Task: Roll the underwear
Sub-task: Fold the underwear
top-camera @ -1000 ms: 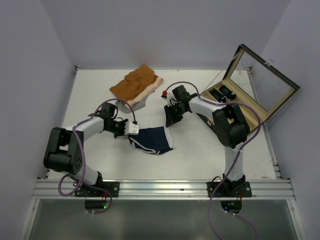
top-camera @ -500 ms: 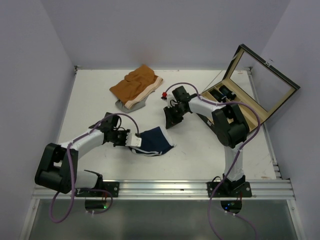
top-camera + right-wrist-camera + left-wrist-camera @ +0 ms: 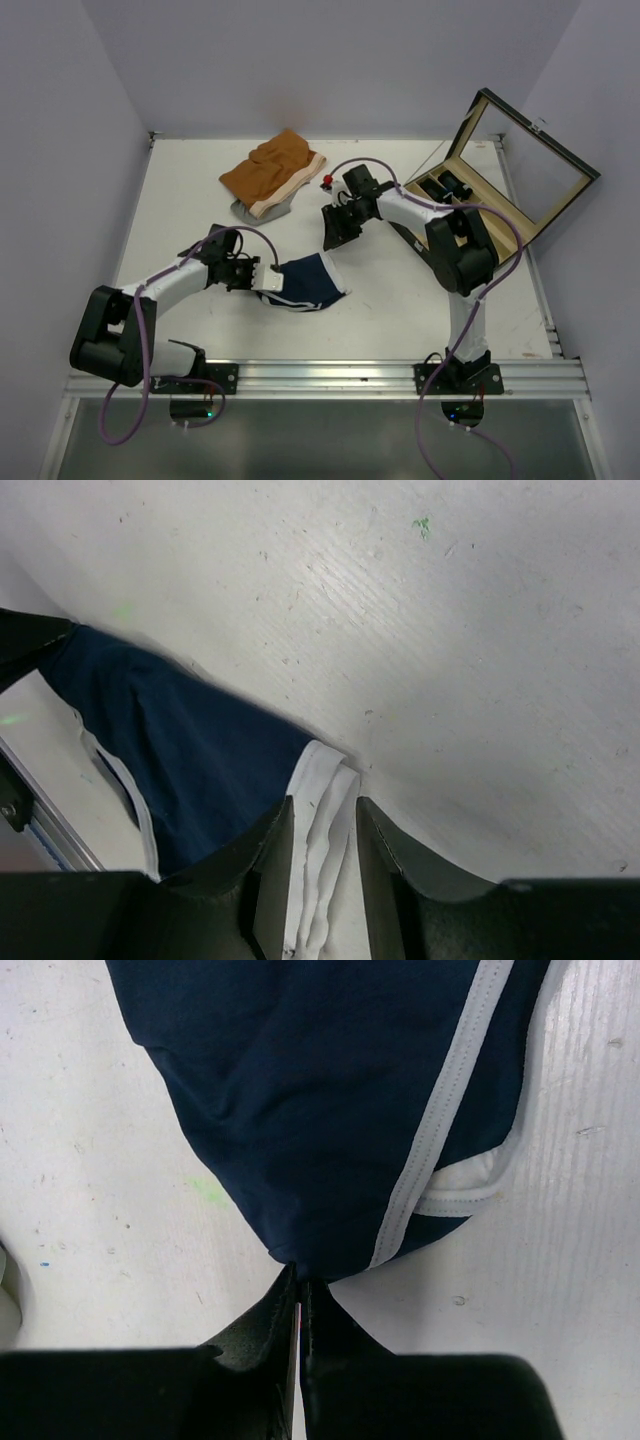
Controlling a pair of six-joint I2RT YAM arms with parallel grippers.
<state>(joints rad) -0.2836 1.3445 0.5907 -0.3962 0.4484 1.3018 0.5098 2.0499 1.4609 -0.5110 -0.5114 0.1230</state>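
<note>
Here, left fingers (image 3: 268, 1332) tight on underwear (image 3: 300, 1110)

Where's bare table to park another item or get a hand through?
Bare: the near strip between the underwear and the rail; the far-left patch beside the orange shorts; the far strip between shorts and wooden box. Crowded: mid-table, where the left gripper pinches the underwear and the right gripper hovers open.
</note>
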